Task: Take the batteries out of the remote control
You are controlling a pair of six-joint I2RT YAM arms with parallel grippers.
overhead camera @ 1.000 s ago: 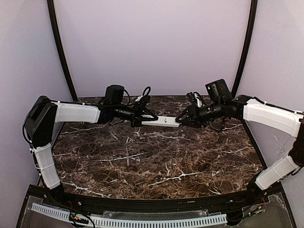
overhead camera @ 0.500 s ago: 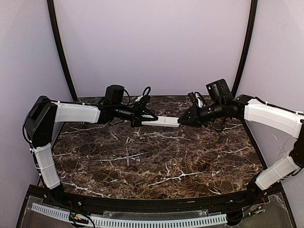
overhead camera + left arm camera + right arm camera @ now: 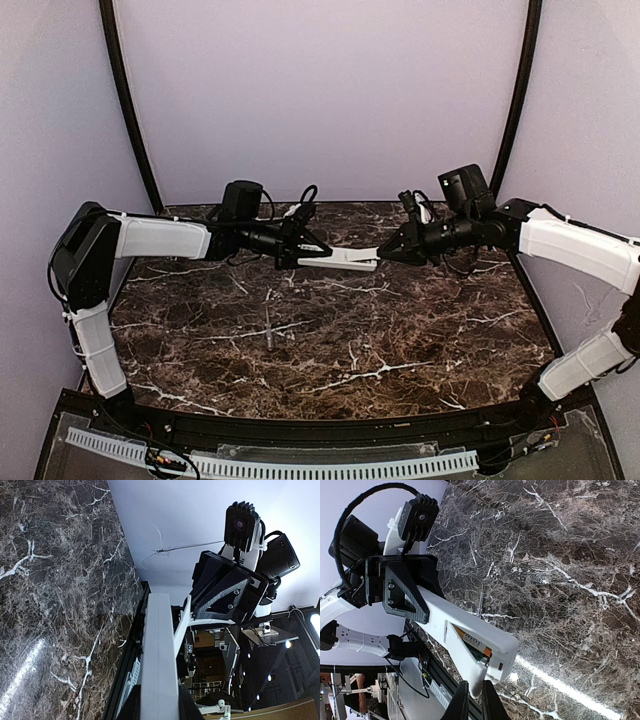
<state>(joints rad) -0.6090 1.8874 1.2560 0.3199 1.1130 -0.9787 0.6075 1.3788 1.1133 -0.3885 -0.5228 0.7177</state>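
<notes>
Left arm [image 3: 160, 238]: rises from the near-left corner of the tabletop [image 3: 400, 340], elbow bent at the left edge, forearm level, pointing right. Right arm [image 3: 575, 248] mirrors it from the near-right corner. Grippers face each other above the far middle, off the surface. Left gripper [image 3: 303, 256] clamped on one end of the remote control [image 3: 340, 257]. Right gripper [image 3: 381, 254] pinched nearly together on a thin white edge at the other end.

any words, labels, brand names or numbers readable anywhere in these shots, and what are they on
No text can be read in any view.
remote control: plain white casing, no print visible.
open battery bay on the remote control: orange and green marks inside, too small to read as letters or numbers.
</notes>
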